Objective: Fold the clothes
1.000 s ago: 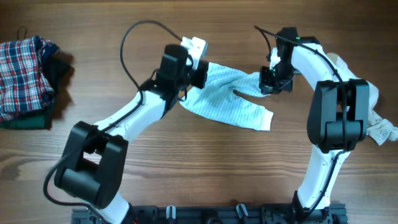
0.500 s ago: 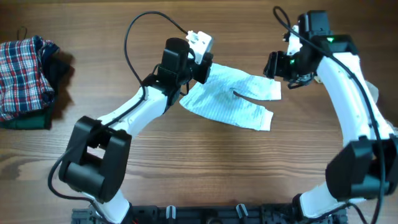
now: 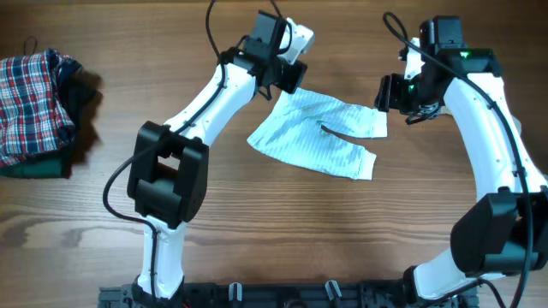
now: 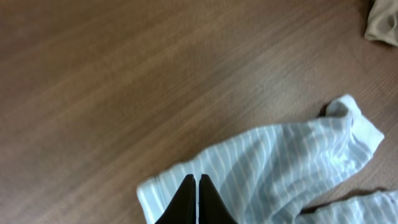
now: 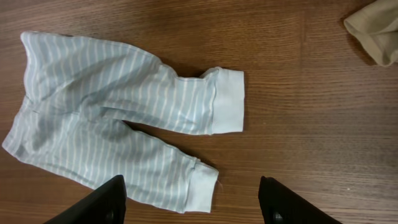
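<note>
The pale blue-and-white striped garment (image 3: 317, 133), small trousers with white cuffs, lies spread on the wooden table, waist to the upper left and legs to the right. My left gripper (image 3: 289, 84) is shut and empty above its waistband corner; in the left wrist view the closed fingertips (image 4: 196, 186) sit at the waist edge of the striped cloth (image 4: 280, 162). My right gripper (image 3: 390, 92) hangs open just right of the upper leg cuff. In the right wrist view its fingers (image 5: 109, 199) stand wide apart above the two cuffs of the garment (image 5: 112, 93), holding nothing.
A red-blue plaid garment (image 3: 30, 94) lies heaped on dark green ones (image 3: 38, 162) at the far left. A cream garment (image 5: 376, 31) lies off to the right of the striped one, also showing as the cream cloth (image 4: 385, 22) in the left wrist view.
The right gripper opened, let go of the leg cuff and drew back to the right. The left gripper moved toward the far edge, and the garment settled flat.
</note>
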{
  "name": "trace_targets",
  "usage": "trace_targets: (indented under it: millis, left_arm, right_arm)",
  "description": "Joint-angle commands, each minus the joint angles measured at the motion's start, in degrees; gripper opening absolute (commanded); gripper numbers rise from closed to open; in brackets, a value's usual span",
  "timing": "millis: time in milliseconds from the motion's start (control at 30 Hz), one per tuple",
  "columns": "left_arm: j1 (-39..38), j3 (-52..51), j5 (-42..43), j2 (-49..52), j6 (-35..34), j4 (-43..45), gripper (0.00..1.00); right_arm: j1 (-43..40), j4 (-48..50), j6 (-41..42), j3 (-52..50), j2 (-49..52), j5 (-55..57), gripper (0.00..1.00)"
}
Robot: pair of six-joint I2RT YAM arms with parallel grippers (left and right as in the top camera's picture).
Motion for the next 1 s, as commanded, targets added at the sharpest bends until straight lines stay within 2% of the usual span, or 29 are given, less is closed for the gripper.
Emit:
trace_targets:
  millis: [0,133,267,300,333,633,967]
  left_arm:
    - [-0.52,1.09,-1.27,2.60,2.51,-1.38,0.04]
    - [-0.92,1.09,-3.61,4.39,2.67,-2.27,0.04]
    - [-1.40,1.09,-3.58,5.73,2.64,-3.37,0.04]
    - [-1.57,1.09,-3.61,5.75,2.64,-3.78,0.04]
    - [-1.79,1.09,-3.61,5.75,2.64,-4.28,0.04]
    - [-2.01,1.07,-5.55,6.69,2.62,-5.77,0.04]
    - [-2.03,1.07,-6.19,10.12,2.64,-4.39,0.04]
  right_arm:
    - [-0.11,-0.11,-0.76,0.20,0.28,2.99,0.70]
    - [-0.11,0.04,-0.81,0.20,0.31,3.13,0.73]
    - [-0.11,0.09,-0.79,0.17,0.35,5.35,0.83]
    - [-0.11,0.11,-0.79,0.13,0.35,5.49,0.87]
    - [-0.09,0.13,-0.79,0.09,0.35,5.53,1.00]
    - [-0.09,1.29,-0.79,0.09,0.39,5.51,0.99]
    - [-0.09,10.73,-0.76,0.09,0.39,5.51,1.00]
